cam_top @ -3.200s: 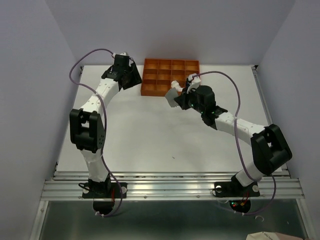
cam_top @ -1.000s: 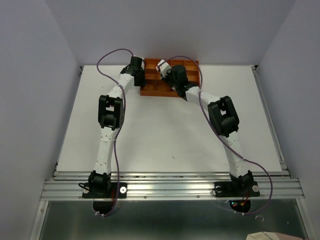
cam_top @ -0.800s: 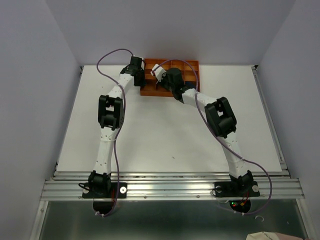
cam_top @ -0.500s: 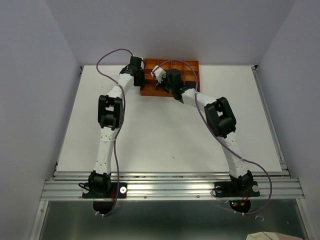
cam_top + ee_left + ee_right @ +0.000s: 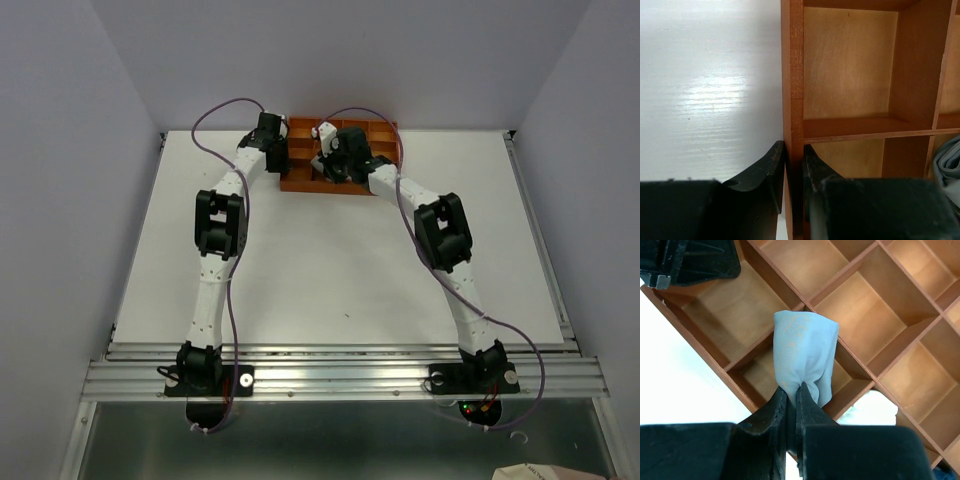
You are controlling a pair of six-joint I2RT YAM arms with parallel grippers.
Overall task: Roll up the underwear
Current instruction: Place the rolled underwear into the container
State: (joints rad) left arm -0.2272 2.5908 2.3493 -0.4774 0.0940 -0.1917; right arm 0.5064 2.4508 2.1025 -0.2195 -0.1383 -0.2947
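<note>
Right jaws pinching grey underwear, shifted slightly over wooden tray, left jaws still clamping its wall

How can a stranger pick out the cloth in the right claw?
At the far edge of the table sits an orange tray of square cells. Above it the right claw pinches a grey-blue bundle, the only cloth not lying in a cell.
</note>
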